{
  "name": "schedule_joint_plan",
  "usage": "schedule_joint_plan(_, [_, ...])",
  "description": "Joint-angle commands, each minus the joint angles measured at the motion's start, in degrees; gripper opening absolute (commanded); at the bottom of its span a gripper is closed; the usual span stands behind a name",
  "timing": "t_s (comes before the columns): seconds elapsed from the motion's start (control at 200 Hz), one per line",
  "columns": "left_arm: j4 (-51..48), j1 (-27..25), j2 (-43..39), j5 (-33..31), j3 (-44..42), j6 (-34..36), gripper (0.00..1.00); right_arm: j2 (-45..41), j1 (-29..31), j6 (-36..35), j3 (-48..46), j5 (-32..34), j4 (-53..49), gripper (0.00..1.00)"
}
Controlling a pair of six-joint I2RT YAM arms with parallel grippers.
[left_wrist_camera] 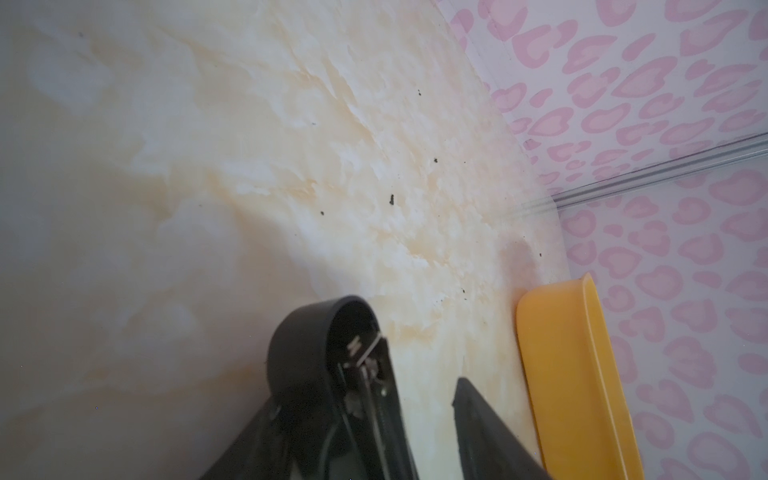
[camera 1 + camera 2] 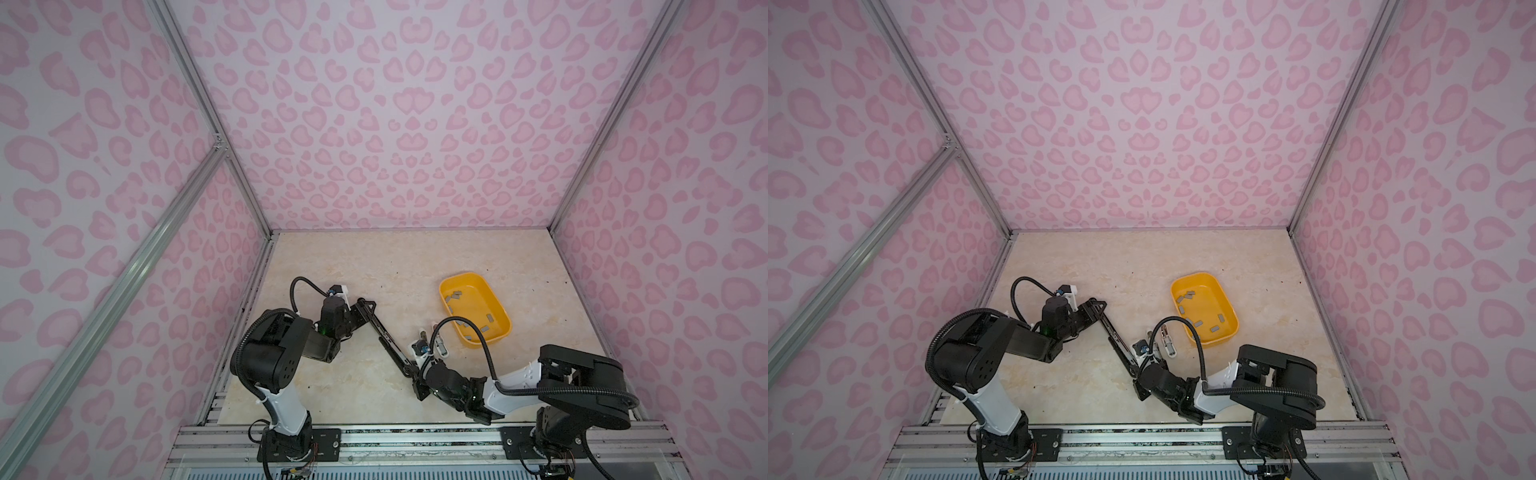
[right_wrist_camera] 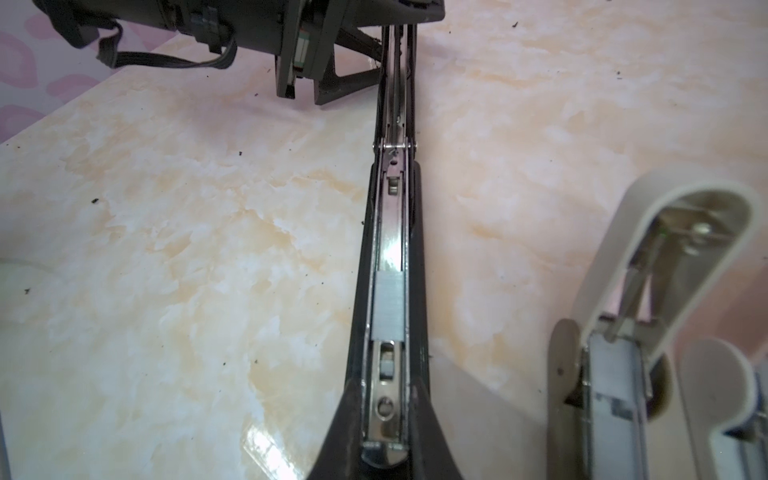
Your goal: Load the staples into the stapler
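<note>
Right wrist view, item: black stapler, opened out flat on table, magazine rail facing up. Contents: one staple strip seated in rail, about mid-length, its long axis in line w/ rail. Rt gripper: jaws closed on stapler's front end, one finger each side of rail; strip lies just ahead of it on same axis. Hinge pin sits beyond strip; cover arm runs on from there to L gripper. Both top views: stapler's long axis lies diagonal, L gripper at far end, rt gripper at near end. Left wrist view: L jaws part-way apart, rounded cover tip between them, bare table showing between it and the one visible finger; no clamp seen. Key relation, as judged: cover must swing about hinge back over strip. L gripper is at cover tip; rt gripper is nearer strip and pins base. Pose: rt arm stretched low across from its base, wrist close to table; L arm elbow raised, wrist pointing toward centre. Remaining staples lie loose in yellow tray, well apart from rail. White stapler, also open, lies between rt gripper and tray, untouched.
</note>
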Motion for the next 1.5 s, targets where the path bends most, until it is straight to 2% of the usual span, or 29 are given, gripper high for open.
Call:
schedule_joint_plan(0.0, [0.4,0.1,-1.5,-0.9,-0.3,2.3,0.59,-0.1,0.2,-0.7,0.0,0.9,1.4,0.12])
schedule_joint_plan(0.58, [1.9,-0.8,-10.1,0.6,-2.5,8.2,0.57,0.0,2.2,-2.8,0.1,1.4,2.5,0.06])
schedule_joint_plan(0.67, [2.4,-1.7,-11.9,-0.3,-3.6,9.2,0.53,0.0,2.2,-2.7,0.4,1.7,1.9,0.06])
schedule_joint_plan(0.995, [1.6,-7.9,-18.5,-7.2,-6.5,15.0,0.44,0.8,2.1,-3.4,1.1,1.6,2.4,0.06])
schedule_joint_plan(1.495, [2.0,-20.0,-29.7,-18.5,-13.2,25.3,0.43,1.7,2.2,-3.6,0.7,1.5,3.9,0.05])
